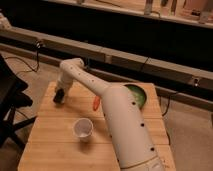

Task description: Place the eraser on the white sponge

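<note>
Low over the far-left part of the light wooden slatted table (55, 140), my dark gripper (59, 96) hangs; what sits beneath it, eraser or white sponge, I cannot make out. Nearer me and right of it stands a white paper cup (83, 129); further right lie an orange carrot-like object (96, 102) and a green bowl (138, 93). I judge placement unconfirmed.

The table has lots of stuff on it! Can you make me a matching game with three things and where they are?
Things:
1. end effector
2. paper cup
3. green bowl

Places:
A. right side of the wooden table, partly behind the arm
B. far left part of the table
C. middle of the table, near the front

Pairs: 1-B, 2-C, 3-A
</note>
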Available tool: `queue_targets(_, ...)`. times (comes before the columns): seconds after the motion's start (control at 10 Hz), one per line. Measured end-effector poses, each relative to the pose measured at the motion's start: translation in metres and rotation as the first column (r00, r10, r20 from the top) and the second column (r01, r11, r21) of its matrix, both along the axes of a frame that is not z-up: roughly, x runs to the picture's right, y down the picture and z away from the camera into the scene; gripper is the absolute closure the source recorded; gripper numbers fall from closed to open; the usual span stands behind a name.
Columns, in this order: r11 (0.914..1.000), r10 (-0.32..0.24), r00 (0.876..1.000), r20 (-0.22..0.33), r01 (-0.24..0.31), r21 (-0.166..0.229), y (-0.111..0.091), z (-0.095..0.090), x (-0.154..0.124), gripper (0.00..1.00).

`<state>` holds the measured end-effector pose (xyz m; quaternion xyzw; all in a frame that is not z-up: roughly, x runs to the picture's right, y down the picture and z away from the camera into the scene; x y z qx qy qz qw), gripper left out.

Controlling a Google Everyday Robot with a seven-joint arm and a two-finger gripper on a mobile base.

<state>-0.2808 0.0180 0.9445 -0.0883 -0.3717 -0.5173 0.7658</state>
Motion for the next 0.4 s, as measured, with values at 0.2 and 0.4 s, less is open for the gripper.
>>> queue_targets(0.2, 1.0, 0.008, 1.0, 0.003, -0.008, 0.004, -0.002, -0.004, 0.003, 0.2)
queue_targets(0.4, 0.9998, 0.019, 1.0, 0.004, -0.019, 0.009, -0.011, -0.01, 0.016, 0.2)
